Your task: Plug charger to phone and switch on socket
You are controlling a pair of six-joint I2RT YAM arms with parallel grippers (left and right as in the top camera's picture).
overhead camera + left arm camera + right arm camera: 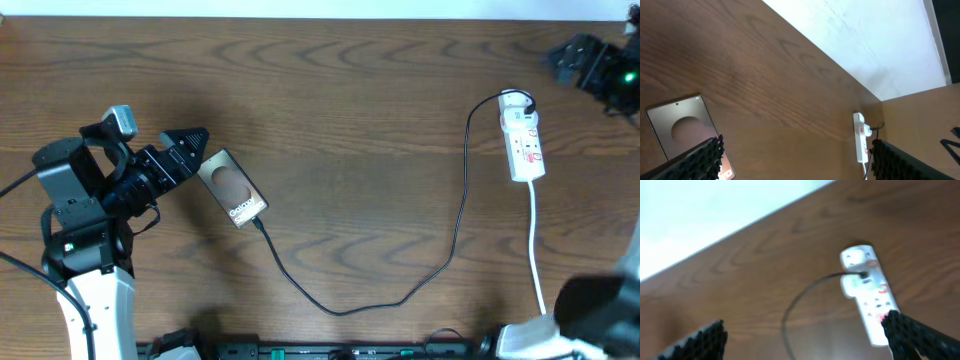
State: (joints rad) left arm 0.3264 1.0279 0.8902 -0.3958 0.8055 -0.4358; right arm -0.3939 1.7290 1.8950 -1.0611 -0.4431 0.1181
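With left tool and right tool both wide open, empty, lower right tool squarely onto socket switch, clear of charger.

The wooden table carries the phone, the charger and the socket.

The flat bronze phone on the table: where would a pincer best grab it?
The flat brown-bronze phone lies face-up and thin, so probably pinch across its two long edges mid-length, coming straight down; the thin black cable meets its lower short end.
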